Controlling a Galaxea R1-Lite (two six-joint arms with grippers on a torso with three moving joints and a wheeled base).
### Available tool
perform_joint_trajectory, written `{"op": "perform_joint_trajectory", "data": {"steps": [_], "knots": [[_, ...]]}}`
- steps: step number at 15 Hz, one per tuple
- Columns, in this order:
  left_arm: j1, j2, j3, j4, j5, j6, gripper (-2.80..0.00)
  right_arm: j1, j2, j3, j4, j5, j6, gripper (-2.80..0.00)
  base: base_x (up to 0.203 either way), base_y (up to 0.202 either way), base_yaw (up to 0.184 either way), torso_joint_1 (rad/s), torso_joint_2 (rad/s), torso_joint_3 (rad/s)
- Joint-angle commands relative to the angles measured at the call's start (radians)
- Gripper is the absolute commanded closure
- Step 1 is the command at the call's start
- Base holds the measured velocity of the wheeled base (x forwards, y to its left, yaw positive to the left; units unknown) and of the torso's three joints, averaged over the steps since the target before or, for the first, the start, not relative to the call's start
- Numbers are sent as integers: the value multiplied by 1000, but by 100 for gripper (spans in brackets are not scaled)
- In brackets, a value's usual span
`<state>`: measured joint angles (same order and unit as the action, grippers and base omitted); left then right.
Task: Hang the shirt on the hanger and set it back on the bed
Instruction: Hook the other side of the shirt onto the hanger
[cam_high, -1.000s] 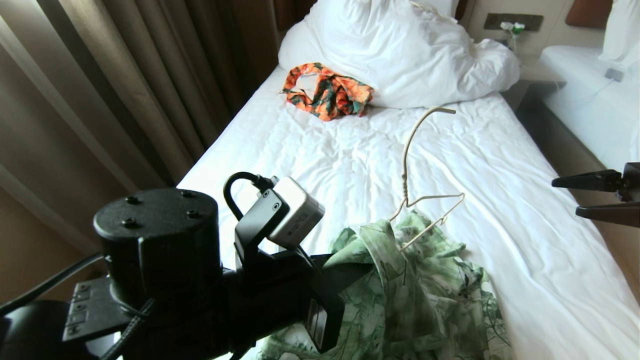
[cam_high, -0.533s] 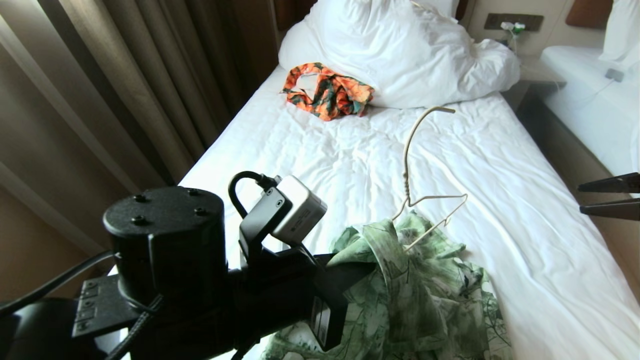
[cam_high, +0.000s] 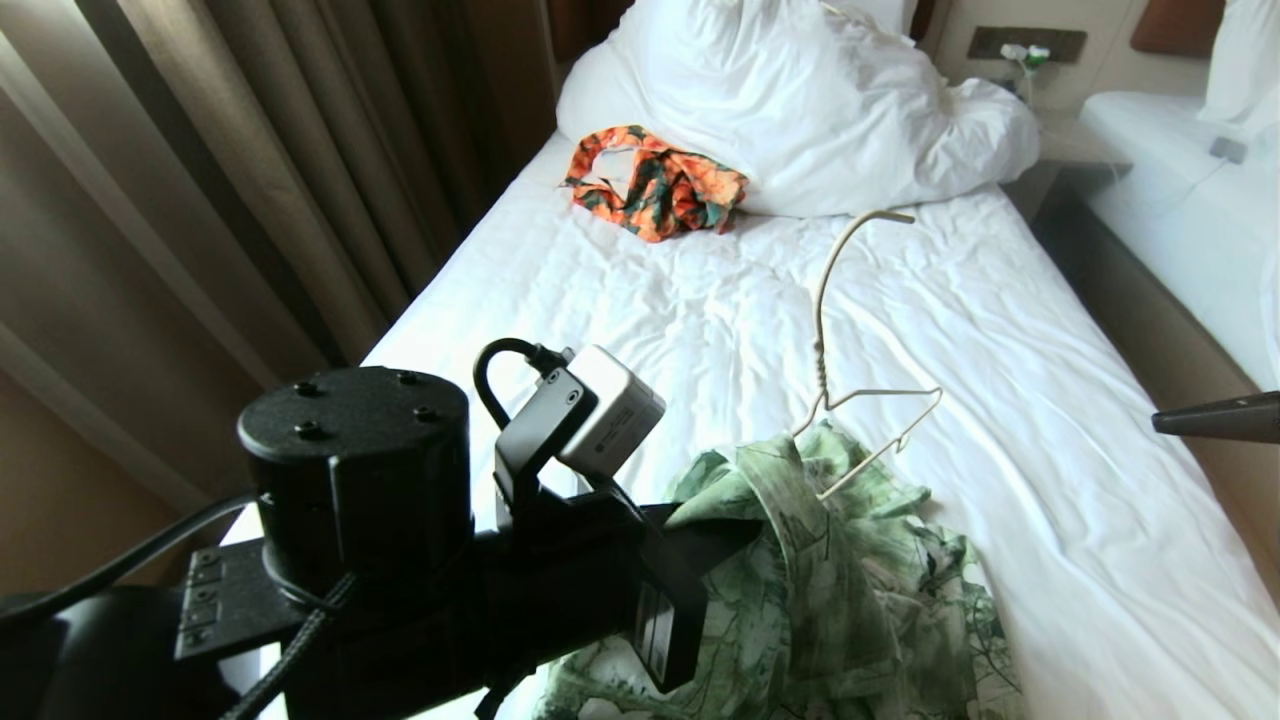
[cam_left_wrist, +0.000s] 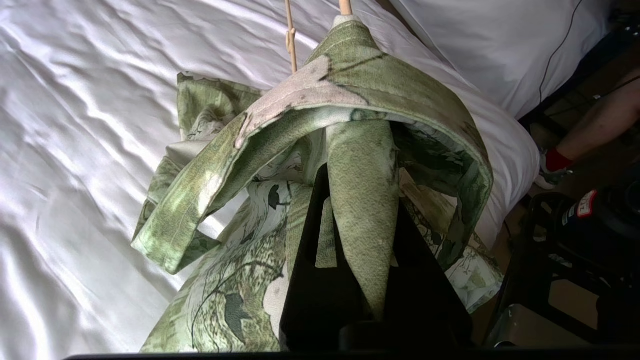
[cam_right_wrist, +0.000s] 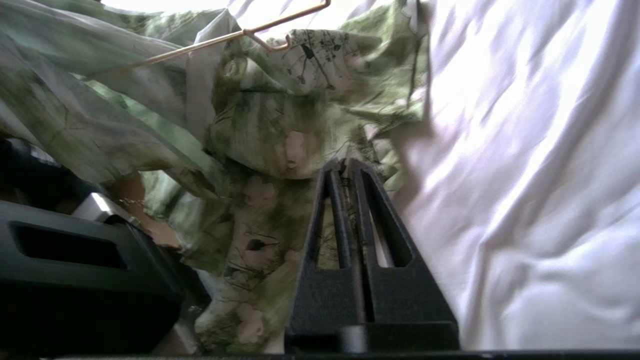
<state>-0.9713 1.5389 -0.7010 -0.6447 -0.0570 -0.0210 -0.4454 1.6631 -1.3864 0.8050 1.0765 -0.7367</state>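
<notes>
The left gripper (cam_left_wrist: 350, 185) is clamped on a fold of the light green short-sleeved shirt (cam_high: 830, 590) printed with white flowers and dark leaves, its black fingers (cam_left_wrist: 310, 240) pinching the cloth and holding it up off the sheet. The right gripper (cam_right_wrist: 345, 165) has its fingers pressed together with nothing between them, pointing at the shirt from the bed's right side. The thin cream wire hanger (cam_high: 850, 400) stands up out of the bunched shirt, one shoulder bar inside the fabric. Both lie near the foot of the bed (cam_high: 700, 310) with its wrinkled white sheet.
</notes>
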Motion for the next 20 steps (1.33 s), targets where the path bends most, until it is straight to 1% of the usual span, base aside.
{"op": "perform_joint_trajectory", "data": {"steps": [1,4,6,8,9,10,11,12,13,14,15,16,18,20], "knots": [[-1,-2,-4,-4,0,-5,0,46,36,4,3,-17,77,0,0,0,0,0,0,0],[-7,-14,-22,-3,3,-4,0,94,79,-3,-32,-22,103,0,0,0,0,0,0,0],[-9,-27,-37,-1,5,-2,0,162,122,-3,-95,-42,136,0,0,0,0,0,0,0],[-9,-40,-45,0,5,-3,0,246,126,-2,-131,-160,177,0,0,0,0,0,0,0],[-11,-47,-49,0,3,-4,0,289,123,-2,-140,-203,197,0,0,0,0,0,0,0],[-16,-49,-56,0,2,-4,0,323,117,-4,-144,-219,236,0,0,0,0,0,0,0],[-23,-51,-58,0,2,-5,0,342,113,-18,-146,-224,306,0,0,0,0,0,0,0],[-27,-51,-58,1,2,-5,0,358,112,-55,-147,-225,415,0,0,0,0,0,0,0],[-27,-51,-57,1,0,-5,0,373,112,-92,-148,-224,547,0,0,0,0,0,0,0],[-27,-51,-57,2,0,-5,0,389,111,-117,-150,-224,635,0,0,0,0,0,0,0],[-27,-46,-59,2,0,-4,0,409,90,-111,-152,-221,673,0,0,0,0,0,0,0],[-27,-41,-61,2,0,-4,0,430,76,-72,-154,-218,685,0,0,0,0,0,0,0],[-27,-27,-64,0,0,-4,0,488,45,3,-161,-193,696,0,0,0,0,0,0,0],[-27,-19,-70,0,0,-4,0,527,32,79,-228,-180,700,0,0,0,0,0,0,0]]}}
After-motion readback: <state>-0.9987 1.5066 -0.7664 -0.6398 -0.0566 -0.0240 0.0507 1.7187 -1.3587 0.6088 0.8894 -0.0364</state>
